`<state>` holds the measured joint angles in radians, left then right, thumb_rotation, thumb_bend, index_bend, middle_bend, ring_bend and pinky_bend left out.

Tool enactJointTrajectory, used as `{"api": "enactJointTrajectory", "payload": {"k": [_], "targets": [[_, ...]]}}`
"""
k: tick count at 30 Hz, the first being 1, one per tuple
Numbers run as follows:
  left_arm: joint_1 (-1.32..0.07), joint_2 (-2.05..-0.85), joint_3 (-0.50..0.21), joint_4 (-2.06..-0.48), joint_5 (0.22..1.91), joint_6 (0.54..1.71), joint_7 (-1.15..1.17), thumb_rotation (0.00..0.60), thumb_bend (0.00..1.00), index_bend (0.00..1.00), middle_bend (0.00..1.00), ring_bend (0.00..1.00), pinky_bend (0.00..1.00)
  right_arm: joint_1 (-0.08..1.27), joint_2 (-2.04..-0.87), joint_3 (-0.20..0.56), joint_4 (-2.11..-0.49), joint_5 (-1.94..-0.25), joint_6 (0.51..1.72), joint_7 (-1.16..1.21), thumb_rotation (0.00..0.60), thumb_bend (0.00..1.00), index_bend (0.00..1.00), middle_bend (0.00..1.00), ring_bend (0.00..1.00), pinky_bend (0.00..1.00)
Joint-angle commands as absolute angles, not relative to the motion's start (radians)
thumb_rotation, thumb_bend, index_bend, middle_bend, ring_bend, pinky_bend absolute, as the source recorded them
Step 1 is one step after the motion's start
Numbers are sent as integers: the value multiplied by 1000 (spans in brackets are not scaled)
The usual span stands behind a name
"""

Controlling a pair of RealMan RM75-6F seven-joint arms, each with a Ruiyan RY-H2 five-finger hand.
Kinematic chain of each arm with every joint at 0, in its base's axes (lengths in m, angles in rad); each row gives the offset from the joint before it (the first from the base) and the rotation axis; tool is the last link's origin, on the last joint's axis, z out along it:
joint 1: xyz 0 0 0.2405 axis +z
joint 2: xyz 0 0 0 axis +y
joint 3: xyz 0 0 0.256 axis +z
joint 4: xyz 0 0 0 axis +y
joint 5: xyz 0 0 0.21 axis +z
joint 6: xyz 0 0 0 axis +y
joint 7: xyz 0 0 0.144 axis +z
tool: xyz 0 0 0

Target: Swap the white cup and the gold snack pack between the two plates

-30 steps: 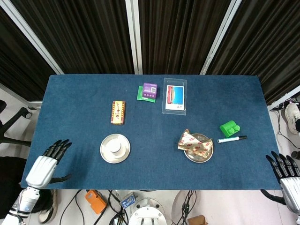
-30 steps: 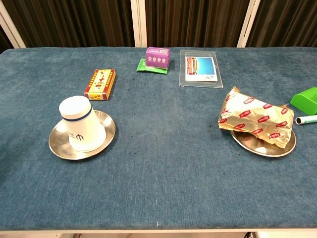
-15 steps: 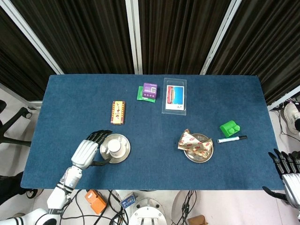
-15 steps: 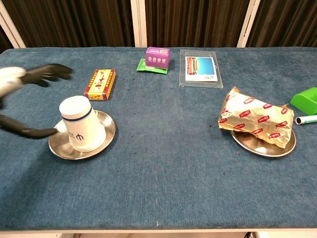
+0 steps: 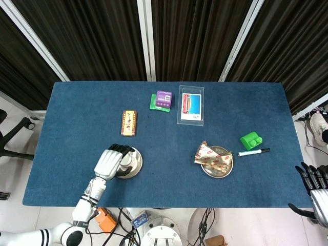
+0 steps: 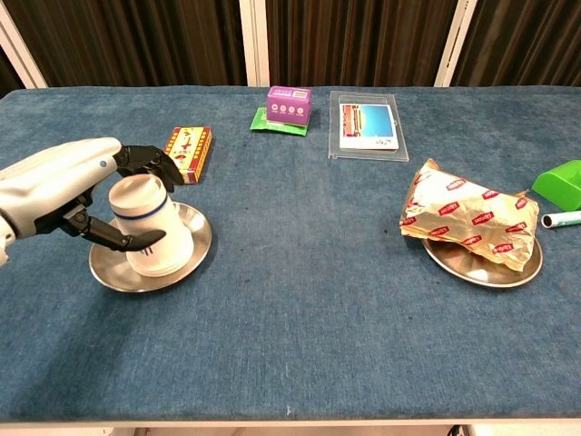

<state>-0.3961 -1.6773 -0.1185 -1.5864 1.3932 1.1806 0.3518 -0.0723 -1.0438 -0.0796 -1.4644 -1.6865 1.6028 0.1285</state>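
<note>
Wrapped around the white cup (image 6: 150,225) on the near-left plate (image 6: 195,247) — left hand (image 6: 68,193), thumb in front and fingers behind, likely set for lifting it clear. Gold snack pack (image 6: 467,221) resting untouched on the other plate (image 6: 472,270), waiting its turn. Right hand (image 5: 315,185) idle off the table's edge, empty — fingers apart.

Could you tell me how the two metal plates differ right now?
The left plate carries the upside-down white cup, which the left hand wraps; the right plate carries the gold snack pack, untouched and overhanging its rim. Both are round, silver and flat on the blue table.
</note>
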Motion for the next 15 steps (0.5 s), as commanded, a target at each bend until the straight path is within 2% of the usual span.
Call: {"api": "enactJointTrajectory", "payload": {"k": [1, 5, 8, 10, 15], "targets": [[-398, -1695, -116, -1574, 1381, 1194, 385, 600, 290, 380, 408, 399, 379, -75, -1043, -79, -1465, -1687, 1608, 129, 555, 158, 0, 0, 0, 66], [-400, -1688, -108, -1587, 1363, 1188, 404, 600, 300, 385, 423, 442, 452, -76, -1043, -77, -1463, -1684, 1610, 134, 556, 159, 0, 0, 0, 66], [-401, -1688, -107, -1592, 1353, 1192, 407, 600, 330, 402, 424, 485, 601, -75, -1043, -77, -1464, -1683, 1607, 132, 555, 159, 0, 0, 0, 66], [-400, -1690, -107, -1593, 1354, 1199, 403, 600, 378, 413, 432, 489, 698, -75, -1043, -78, -1464, -1684, 1607, 131, 555, 158, 0, 0, 0, 66], [-406, -1695, -113, -1594, 1383, 1234, 412, 600, 518, 459, 478, 510, 760, -75, -1043, -78, -1467, -1682, 1605, 127, 556, 159, 0, 0, 0, 67]]}}
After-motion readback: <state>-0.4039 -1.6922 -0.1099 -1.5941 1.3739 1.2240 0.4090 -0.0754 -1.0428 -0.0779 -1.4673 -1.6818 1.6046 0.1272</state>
